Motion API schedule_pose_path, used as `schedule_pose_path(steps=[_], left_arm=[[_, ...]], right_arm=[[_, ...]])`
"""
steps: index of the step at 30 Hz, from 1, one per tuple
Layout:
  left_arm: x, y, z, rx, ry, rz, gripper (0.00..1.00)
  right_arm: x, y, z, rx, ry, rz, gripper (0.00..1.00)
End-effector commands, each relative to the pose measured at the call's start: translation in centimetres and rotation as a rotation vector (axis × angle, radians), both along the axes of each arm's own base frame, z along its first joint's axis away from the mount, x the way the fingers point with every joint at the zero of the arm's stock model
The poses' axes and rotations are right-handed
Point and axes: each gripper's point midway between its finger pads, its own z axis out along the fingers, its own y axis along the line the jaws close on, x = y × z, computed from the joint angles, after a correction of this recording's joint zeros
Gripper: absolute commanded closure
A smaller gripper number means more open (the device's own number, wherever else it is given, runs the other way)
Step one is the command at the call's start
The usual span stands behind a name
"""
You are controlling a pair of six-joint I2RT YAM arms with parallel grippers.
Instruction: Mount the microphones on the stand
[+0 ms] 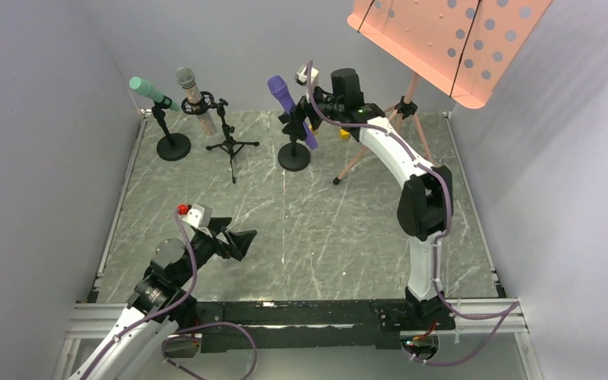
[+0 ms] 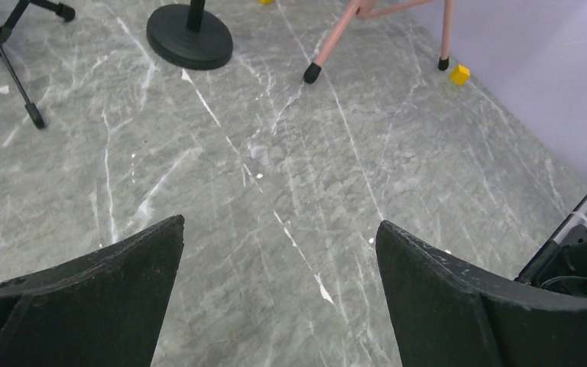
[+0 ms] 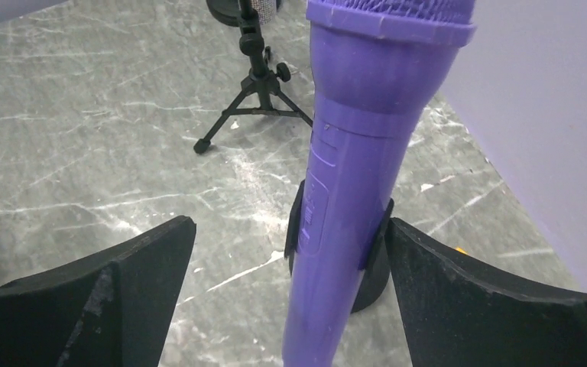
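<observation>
Purple microphone [image 3: 359, 153] clipped tilted in stand [image 1: 294, 156], flanked by the spread right claw [image 3: 289, 226]; left claw [image 2: 279, 223] likewise apart, low over table [image 2: 275, 138].

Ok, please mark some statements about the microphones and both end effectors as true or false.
1. The purple mic sits in a clip. True.
2. The left end effector holds the teal mic. False: it is open and empty; the teal mic is on a round-base stand.
3. The right end effector is open, one finger on each side of the purple mic. True.
4. The glittery mic lies flat on the table. False: it is up on the tripod stand.
</observation>
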Motion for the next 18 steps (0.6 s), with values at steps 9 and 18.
schedule_pose_path(steps=[9, 18], left_arm=[[-1.4, -0.4, 8.3, 0.035, -0.153, -0.09, 0.01], [-1.2, 1.3, 10.1, 0.085, -0.077, -0.007, 0.01]], right_arm=[[-6.6, -5.5, 10.8, 0.045, -0.18, -0.156, 0.0], [-18.1, -8.9, 14.6, 0.113, -0.141, -0.023, 0.0]])
